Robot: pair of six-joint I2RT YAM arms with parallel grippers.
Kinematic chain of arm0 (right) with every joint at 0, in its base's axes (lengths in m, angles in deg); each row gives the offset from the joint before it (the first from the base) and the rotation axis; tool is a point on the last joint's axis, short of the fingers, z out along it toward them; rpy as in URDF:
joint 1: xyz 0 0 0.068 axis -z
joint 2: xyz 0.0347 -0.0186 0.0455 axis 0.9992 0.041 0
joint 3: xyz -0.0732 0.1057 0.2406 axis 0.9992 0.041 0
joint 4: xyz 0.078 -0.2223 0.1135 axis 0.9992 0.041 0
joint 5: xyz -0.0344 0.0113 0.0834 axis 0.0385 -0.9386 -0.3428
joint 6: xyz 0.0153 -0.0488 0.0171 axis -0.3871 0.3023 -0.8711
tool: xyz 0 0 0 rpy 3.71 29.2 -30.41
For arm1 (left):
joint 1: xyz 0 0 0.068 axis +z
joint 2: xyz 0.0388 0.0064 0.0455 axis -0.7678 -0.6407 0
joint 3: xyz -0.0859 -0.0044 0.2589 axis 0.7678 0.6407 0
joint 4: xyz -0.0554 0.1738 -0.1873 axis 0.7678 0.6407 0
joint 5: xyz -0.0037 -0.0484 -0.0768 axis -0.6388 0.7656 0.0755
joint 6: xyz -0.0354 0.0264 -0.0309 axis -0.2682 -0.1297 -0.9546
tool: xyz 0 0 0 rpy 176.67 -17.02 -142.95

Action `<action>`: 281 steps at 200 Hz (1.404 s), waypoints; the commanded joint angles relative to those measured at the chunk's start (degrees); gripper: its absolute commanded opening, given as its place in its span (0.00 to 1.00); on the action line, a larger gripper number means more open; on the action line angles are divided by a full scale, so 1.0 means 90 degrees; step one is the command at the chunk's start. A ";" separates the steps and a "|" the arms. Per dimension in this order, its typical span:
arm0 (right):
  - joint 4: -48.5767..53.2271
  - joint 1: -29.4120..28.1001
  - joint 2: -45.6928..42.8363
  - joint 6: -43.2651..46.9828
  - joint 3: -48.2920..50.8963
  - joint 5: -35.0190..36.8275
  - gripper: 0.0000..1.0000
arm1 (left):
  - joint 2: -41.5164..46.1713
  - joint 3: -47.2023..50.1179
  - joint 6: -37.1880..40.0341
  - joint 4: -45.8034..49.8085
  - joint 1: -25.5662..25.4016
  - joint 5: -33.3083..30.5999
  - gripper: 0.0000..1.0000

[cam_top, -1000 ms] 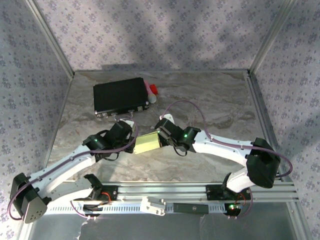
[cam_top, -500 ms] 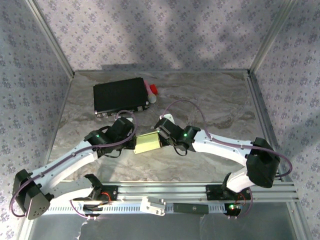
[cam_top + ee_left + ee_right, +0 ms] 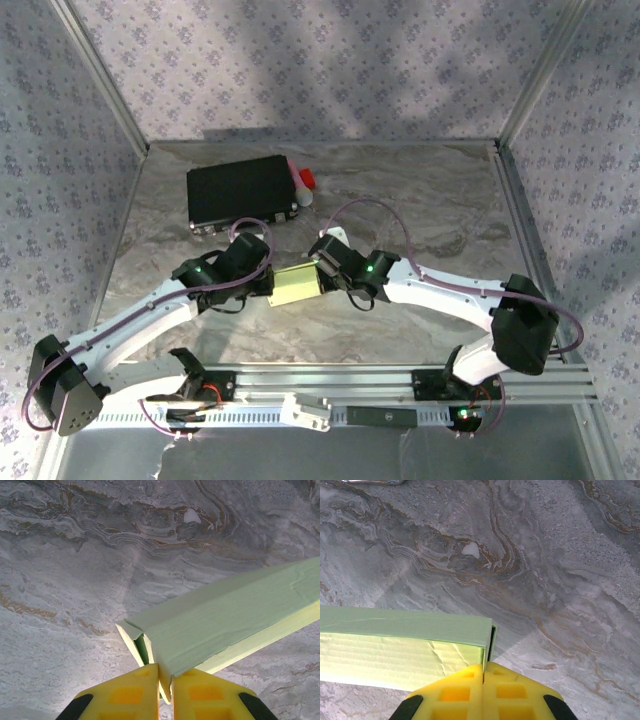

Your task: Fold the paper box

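The paper box (image 3: 297,285) looks formed into a rectangular tube with its ends not yet closed, so the step in hand seems to be squaring it and tucking the end flaps. To do that well, both pinches should stay level and move together. Any pull apart or twist would likely buckle the thin card, and the lit side face seen from the right wrist already carries a small crinkle. At the left end a short flap stands out at an angle with a dark gap behind it. That flap probably needs a gentle push inward along its crease, with the far end steadied rather than squeezed harder.

The box lies over the tabletop (image 3: 420,200) on the near side of the black case (image 3: 240,192), just off that case's near right corner and well clear of it. Whether it rests on the tabletop or hangs slightly above it cannot be told.

The left fingers (image 3: 131,695) are together and clamped on a corner edge of the box, and the green body runs away up and to the right. The right fingers (image 3: 512,692) are pressed together at the opposite end. The end edge of the card meets their seam, so they appear to be pinching it, and the body stretches off to the left.
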 commanded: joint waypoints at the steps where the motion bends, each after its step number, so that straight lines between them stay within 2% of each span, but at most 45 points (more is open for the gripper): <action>1: 0.0007 -0.0081 0.0097 -0.0085 -0.0192 -0.0260 0.00 | 0.0049 0.0031 -0.0134 -0.0643 -0.0054 0.0242 0.13; 100: -0.0099 -0.0212 0.0211 -0.0033 0.0104 0.0141 0.00 | 0.0198 0.0791 0.0223 -0.1160 -0.0516 -0.0329 0.12; 165: 0.0145 -0.0229 0.0060 -0.0082 -0.0029 0.0163 0.00 | 0.0247 0.0916 0.0107 -0.0849 -0.0787 -0.1042 0.11; 185: 0.0223 -0.0228 -0.0149 -0.0089 -0.0032 0.0061 0.13 | 0.0256 0.0935 0.0065 -0.0808 -0.0807 -0.1111 0.11; 207: 0.0363 -0.0212 -0.0414 -0.0440 -0.0015 0.0003 0.37 | 0.0252 0.0940 0.0026 -0.0809 -0.0863 -0.1206 0.11; 249: -0.0381 -0.0092 -0.1286 -0.0902 0.0407 -0.0938 0.57 | 0.0233 0.0887 -0.0036 -0.0772 -0.0931 -0.1379 0.10; 257: -0.0445 -0.0074 -0.1452 -0.1084 0.0454 -0.1091 0.65 | 0.0223 0.0877 -0.0046 -0.0767 -0.0943 -0.1393 0.10; 267: -0.0368 -0.0025 -0.1650 -0.1492 0.0512 -0.1124 0.72 | 0.0224 0.0877 -0.0066 -0.0765 -0.0952 -0.1423 0.10; 281: -0.0361 0.0166 -0.1982 -0.2390 0.0779 -0.1146 0.75 | 0.0222 0.0897 -0.0092 -0.0814 -0.0963 -0.1420 0.10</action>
